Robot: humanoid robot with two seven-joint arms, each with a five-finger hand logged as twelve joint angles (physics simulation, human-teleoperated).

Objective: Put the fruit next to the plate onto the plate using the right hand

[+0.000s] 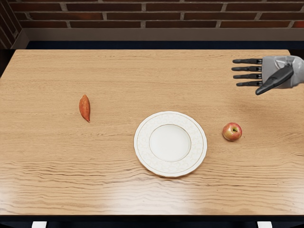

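A: Starting at the near edge, what is showing?

B: The table [71, 180] is filling the view, pale wood grain with glare lying along the front strip. Two small white shapes are poking in at the bottom edge. They are cut off, and too little is showing to name them.

A: Moving up?

B: The plate [141, 142], white with a patterned rim, is sitting flat near the table's middle. The apple [232, 131], red and yellow, is resting on the wood just to the plate's right, apart from the rim, stem end facing up.

A: The other side?

B: An orange-red tapered item [84, 108] is lying well left of the plate and a little farther back. Its kind is hard to make out.

A: How is the hand standing relative to the apple?

B: The right hand [268, 73] is reaching in from the right edge, farther back than the apple and off to its right. The fingers [247, 69] are stretching straight and spread, pointing left, with the thumb angling down beneath them; they are gripping nothing. The apple is lying well apart from the fingertips, on the near side of them.

A: Anything hidden?

B: The frame edge is cutting off the wrist and arm. The hand's height over the wood is not reading clearly. Beyond the table's far edge a brick wall [152, 12] is closing the view.
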